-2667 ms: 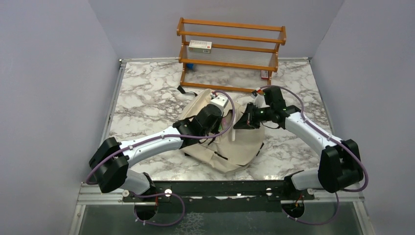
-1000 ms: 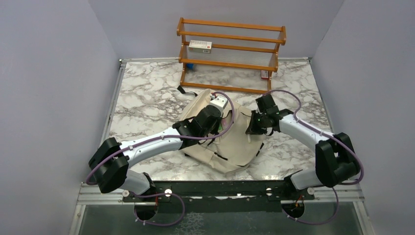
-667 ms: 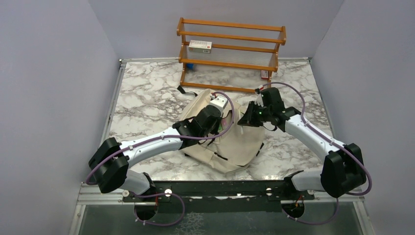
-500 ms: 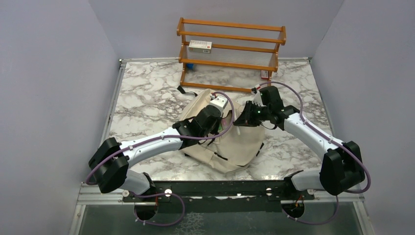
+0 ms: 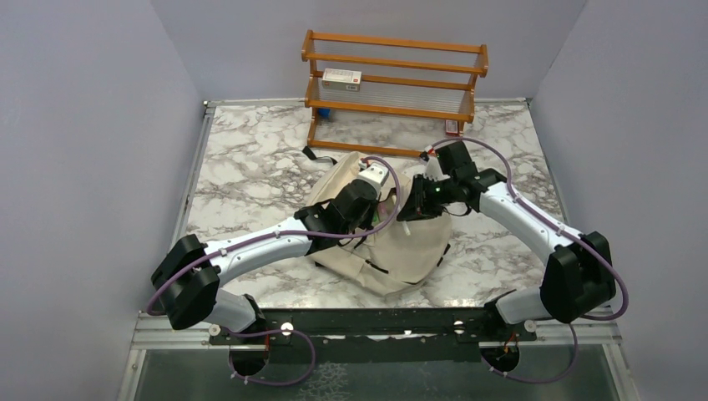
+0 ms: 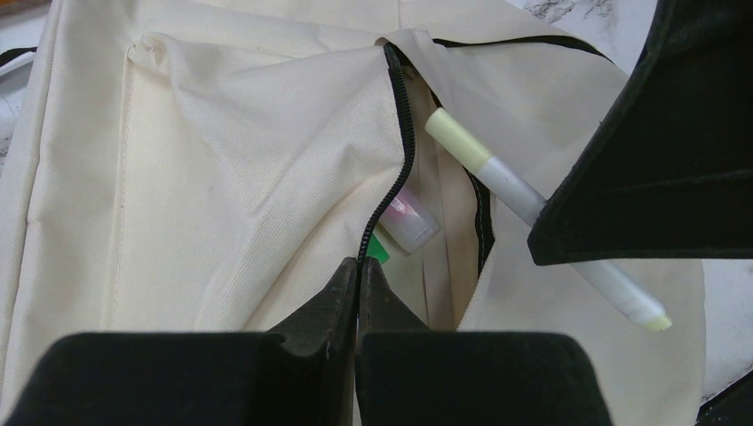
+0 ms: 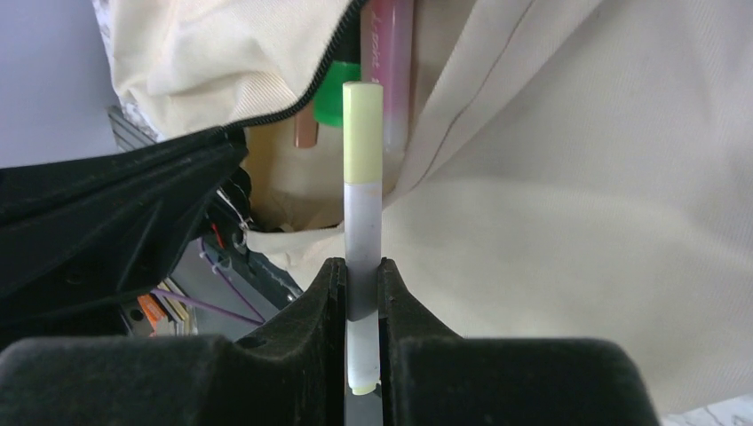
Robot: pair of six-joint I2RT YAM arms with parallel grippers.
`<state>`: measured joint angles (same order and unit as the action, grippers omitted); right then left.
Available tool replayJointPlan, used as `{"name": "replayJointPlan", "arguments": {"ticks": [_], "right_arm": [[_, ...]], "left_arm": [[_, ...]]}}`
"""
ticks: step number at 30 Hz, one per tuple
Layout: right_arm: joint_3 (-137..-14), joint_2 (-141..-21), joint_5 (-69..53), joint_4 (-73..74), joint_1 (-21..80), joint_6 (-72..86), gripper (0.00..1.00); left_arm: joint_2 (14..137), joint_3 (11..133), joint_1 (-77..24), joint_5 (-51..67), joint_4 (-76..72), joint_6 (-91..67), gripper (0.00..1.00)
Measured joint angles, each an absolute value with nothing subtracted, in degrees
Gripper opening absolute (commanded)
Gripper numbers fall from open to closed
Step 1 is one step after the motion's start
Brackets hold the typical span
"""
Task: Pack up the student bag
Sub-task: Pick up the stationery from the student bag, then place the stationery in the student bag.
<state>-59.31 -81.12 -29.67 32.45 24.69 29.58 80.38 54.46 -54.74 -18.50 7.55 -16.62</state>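
Right gripper [image 7: 362, 277] holds highlighter [image 7: 362, 200] cap-first toward student bag [image 7: 577, 231] opening

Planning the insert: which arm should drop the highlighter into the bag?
Right. The right gripper holds the highlighter at the bag opening; the left gripper pinches the zipper edge open.

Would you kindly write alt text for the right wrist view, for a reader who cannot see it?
The right end effector grips a yellow-capped highlighter, pointing it at the open pocket of the cream student bag, where other pens sit.
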Motion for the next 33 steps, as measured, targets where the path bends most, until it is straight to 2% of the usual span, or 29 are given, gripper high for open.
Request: {"name": "replayJointPlan", "arguments": {"ticks": [10,22,29,33], "right_arm": [[-59.35,-81.65,-31.09,35.33,25.19,28.42,0.01],[-64.51,-90.17,-34.09,31.7,25.96,28.67,0.01],[-64.95,-92.2,-35.51,24.01,26.09,32.73,0.01],[-61.28,-92.2,-35.7,15.64,26.59,37.95,0.03]], "left_arm": [[80.38,54.46,-54.74,-18.5,7.55,-16.49,0.0],[80.36,54.46,-54.74,-18.5,7.55,-16.49,0.0],[80.36,54.46,-54.74,-18.48,7.51,-16.51,0.0],[80.36,54.46,-54.63,-18.48,7.4,-16.51,0.0]]}}
